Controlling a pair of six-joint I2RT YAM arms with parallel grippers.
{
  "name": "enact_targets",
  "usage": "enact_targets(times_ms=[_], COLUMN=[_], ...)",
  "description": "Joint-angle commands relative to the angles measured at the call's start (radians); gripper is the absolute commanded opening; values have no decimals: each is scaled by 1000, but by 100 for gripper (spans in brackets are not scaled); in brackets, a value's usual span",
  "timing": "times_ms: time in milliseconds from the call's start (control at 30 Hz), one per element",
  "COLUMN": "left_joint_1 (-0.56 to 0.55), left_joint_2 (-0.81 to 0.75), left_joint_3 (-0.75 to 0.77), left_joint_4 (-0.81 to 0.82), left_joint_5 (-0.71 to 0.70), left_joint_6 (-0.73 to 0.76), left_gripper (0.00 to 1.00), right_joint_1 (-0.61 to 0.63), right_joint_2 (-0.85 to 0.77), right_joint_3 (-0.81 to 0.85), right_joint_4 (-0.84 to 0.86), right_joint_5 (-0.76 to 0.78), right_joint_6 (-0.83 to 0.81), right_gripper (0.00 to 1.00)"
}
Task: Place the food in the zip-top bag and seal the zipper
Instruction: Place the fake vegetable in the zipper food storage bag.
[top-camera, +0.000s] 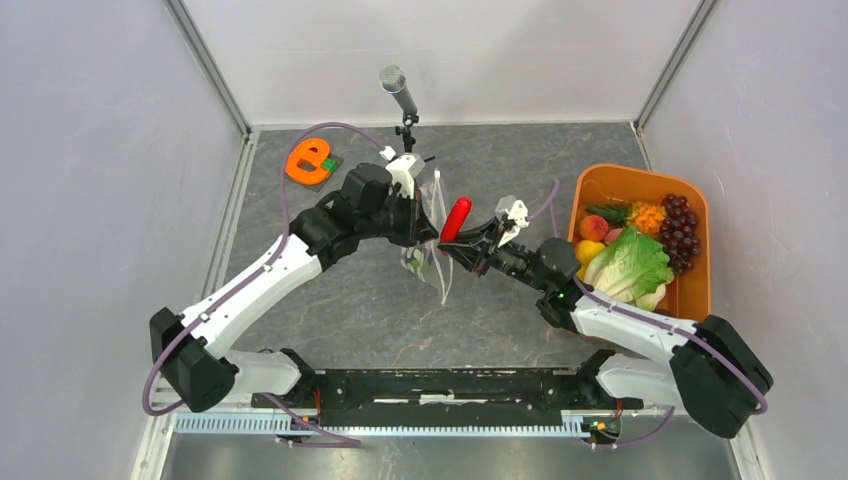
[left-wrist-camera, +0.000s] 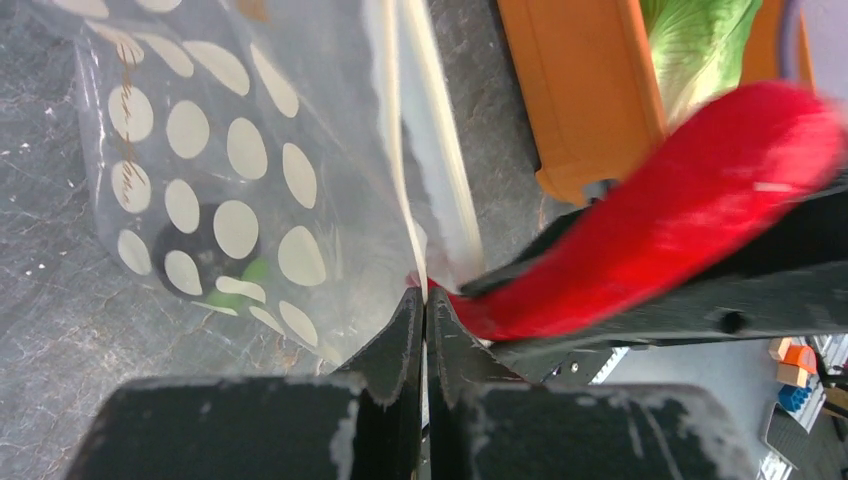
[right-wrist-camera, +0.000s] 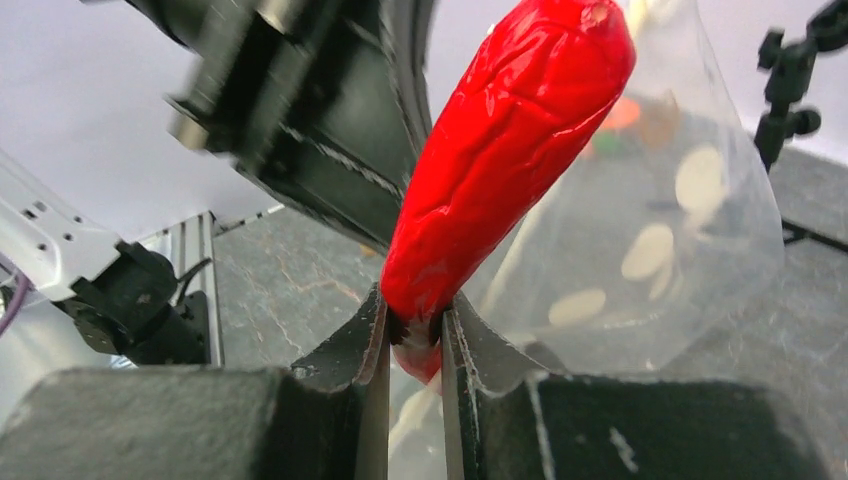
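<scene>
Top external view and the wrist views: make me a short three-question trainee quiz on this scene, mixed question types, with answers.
1. Fill in: the lettuce lies in the orange ___.
2. True or false: the right gripper holds the red pepper.
3. The left gripper pinches: A the zip-top bag edge, B grapes, C microphone.
Key: 1 tub; 2 true; 3 A.
</scene>
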Motion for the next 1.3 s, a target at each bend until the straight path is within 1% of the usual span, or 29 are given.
enact_targets(times_ms=[0, 67, 167, 267, 333, 433, 567, 633, 700, 767, 833, 900, 933, 1000, 1067, 1133, 1267], left_joint_1=[-2, -2, -2, -2, -2, -2, -2, -2, -2, -2, -2, -2, -2, -2, -2, -2, -2], left_joint_2=[-37, -56, -81, -80, -69, -59, -57, -52, -44, -36, -47, -65, -71, -78, -80, -82, -93], left_joint_3=[51, 45, 64, 101, 132, 180, 208, 207, 201, 192, 170, 138, 127, 119, 110, 103, 77], left_joint_4=[1, -2, -36, -72, -97, -147, -194, -193, -193, -193, -173, -141, -134, -119, -106, -100, -59], left_joint_5=[9, -2, -44, -47, -39, -40, -38, -26, -16, -13, -18, -36, -43, -45, -50, -62, -90], left_joint_6=[-19, -28, -33, -41, -54, -81, -119, -142, -151, -158, -168, -183, -189, -193, -194, -194, -196], left_gripper=[2, 2, 2, 2, 2, 2, 2, 2, 2, 2, 2, 2, 2, 2, 2, 2, 2], right_joint_1=[3, 3, 4, 3, 8, 22, 58, 63, 67, 67, 65, 66, 65, 65, 65, 66, 65], right_joint_2=[43, 25, -13, -12, -1, 12, 22, 50, 83, 122, 144, 147, 153, 172, 188, 191, 128], right_joint_3=[-20, -24, 17, 109, 167, 256, 354, 413, 477, 558, 606, 610, 618, 637, 650, 658, 628], right_joint_4=[79, 25, -129, -332, -449, -641, -847, -965, -1041, -1111, -1136, -1096, -1093, -1098, -1110, -1115, -1056], right_joint_5=[50, 105, 128, 57, 21, 44, 106, 92, 86, 140, 200, 249, 244, 221, 209, 212, 206], right_joint_6=[-21, -45, -160, -278, -323, -419, -536, -586, -597, -571, -512, -414, -379, -355, -354, -357, -356], right_gripper=[6, 7, 8, 9, 9, 9, 14, 15, 16, 19, 20, 27, 30, 48, 50, 58, 61])
